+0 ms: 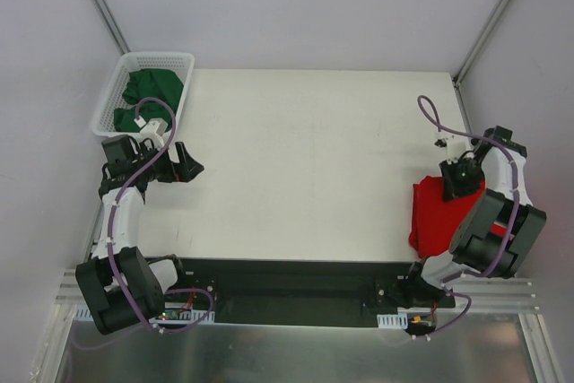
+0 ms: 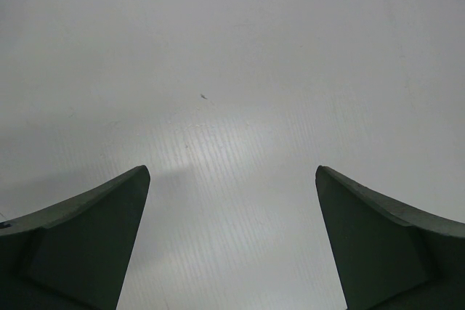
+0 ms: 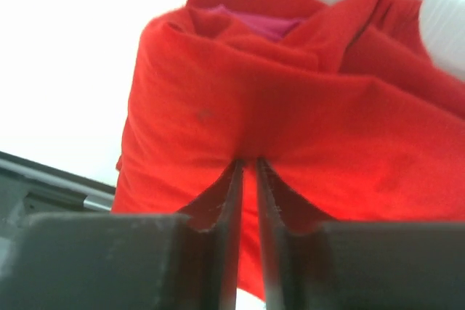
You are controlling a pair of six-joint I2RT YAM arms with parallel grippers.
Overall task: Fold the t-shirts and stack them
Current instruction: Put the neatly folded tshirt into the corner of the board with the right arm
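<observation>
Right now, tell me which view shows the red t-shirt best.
Right wrist: the red t-shirt fills the frame, its folds clear, beneath the right tool. Top external shows it small, partly behind the arm. Left wrist shows none of it.

**Right gripper (image 3: 247,168) closed above a red t-shirt (image 3: 312,114)**

Two dark fingers stand almost together, their tips hovering empty over the crumpled red t-shirt. A strip of magenta-pink t-shirt (image 3: 254,23) peeks out at the red t-shirt's top edge. White table (image 3: 65,49) shows to its left.
</observation>
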